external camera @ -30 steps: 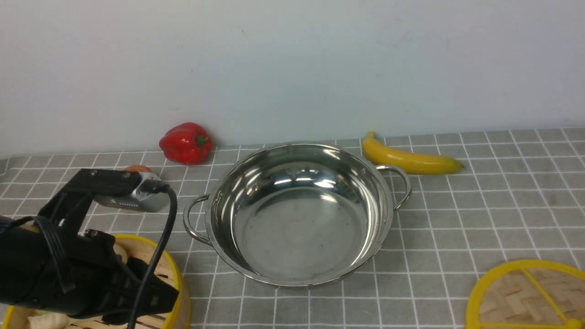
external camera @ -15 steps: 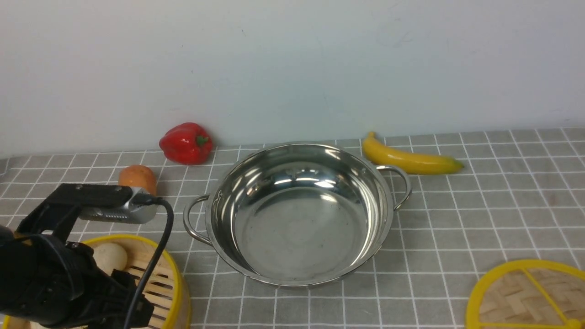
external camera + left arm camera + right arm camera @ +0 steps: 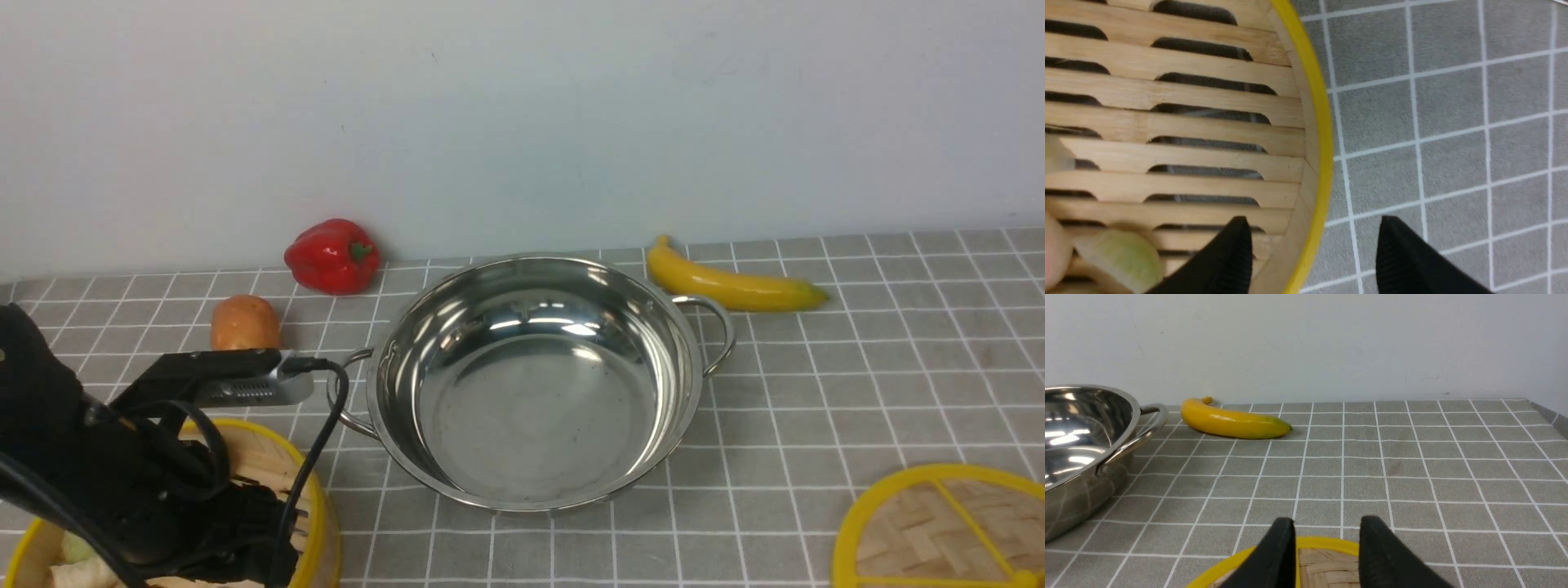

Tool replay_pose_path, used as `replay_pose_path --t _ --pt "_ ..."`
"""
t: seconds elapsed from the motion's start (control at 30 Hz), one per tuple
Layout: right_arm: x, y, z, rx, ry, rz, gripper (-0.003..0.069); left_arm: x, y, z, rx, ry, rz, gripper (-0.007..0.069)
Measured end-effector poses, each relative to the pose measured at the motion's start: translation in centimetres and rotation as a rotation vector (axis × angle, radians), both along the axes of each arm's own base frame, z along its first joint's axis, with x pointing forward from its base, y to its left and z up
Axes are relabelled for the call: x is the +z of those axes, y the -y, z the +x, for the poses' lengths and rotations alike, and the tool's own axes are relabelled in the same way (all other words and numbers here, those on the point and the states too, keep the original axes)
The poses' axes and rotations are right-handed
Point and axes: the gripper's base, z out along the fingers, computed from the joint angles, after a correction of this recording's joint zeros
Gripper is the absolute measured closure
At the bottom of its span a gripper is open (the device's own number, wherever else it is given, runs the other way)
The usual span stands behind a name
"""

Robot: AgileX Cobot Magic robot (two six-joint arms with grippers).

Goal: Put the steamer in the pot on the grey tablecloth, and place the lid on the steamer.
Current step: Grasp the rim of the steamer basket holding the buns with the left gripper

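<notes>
Right, my left gripper point(image 3: 1313, 222) is spread wide and holds nothing. Its two fingers straddle the wall of the steamer point(image 3: 1323, 134), one over the slatted floor and the other outside over the grey tablecloth point(image 3: 857, 367). The yellow rim runs between the jaws with clear space on either side, so nothing is pinched yet. I can't tell how deep the fingers sit along that wall.

The steamer sits at the near left of the scene, partly under my left arm, and a pale green piece of food point(image 3: 1118, 253) lies on the slats close to the inner finger. The pot point(image 3: 531, 408) stands empty in the middle, to the right of the steamer and a little farther away — its left handle is the part closest to the basket.

That is what the next move depends on, I think: close on the wall, lift, then carry right and away to clear the pot's rim. The left arm is plainly the nearer one for this.

My right gripper point(image 3: 1327, 520) is also spread and empty, well above the far edge of the lid point(image 3: 939, 531) — which lies flat at the near right, well apart from the pot.
</notes>
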Motion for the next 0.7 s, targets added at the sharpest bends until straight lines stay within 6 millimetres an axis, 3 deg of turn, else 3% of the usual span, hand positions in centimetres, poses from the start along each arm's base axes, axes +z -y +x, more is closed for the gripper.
replay_pose_path --t 0.17,0.47,0.7 --pt "0.0 0.0 0.0 0.000 0.000 0.000 0.0417 -1.2 0.3 0.8 -0.008 -0.010 0.002 0.0237" --pt "0.0 0.0 0.0 0.000 0.000 0.000 0.0417 -2.8 2.8 1.9 -0.120 0.044 0.024 0.0237" --pt "0.0 0.0 0.0 0.000 0.000 0.000 0.0417 -2.9 2.7 2.3 -0.100 0.082 0.055 0.0237"
